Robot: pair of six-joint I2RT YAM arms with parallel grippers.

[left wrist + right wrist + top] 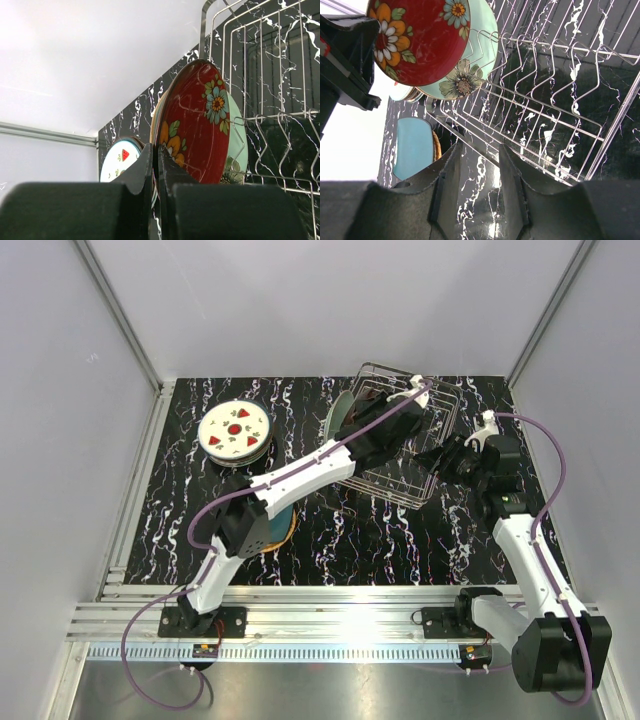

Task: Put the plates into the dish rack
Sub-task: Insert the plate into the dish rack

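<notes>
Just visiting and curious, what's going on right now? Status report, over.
Left end effector shut on red plate, upright beside mint plate at rack. Right end effector open at rack edge. Nothing seen in the way.

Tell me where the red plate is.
The red plate is held just over the dish rack's left end seen from above, beside the mint-green plate, its rim in the left gripper.

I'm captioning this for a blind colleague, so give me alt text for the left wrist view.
A red plate with painted flowers is held on edge just above a wire rack, the left pincer shut on its rim. A mint plate stands right behind it, and a white plate shows beyond at left.
</notes>
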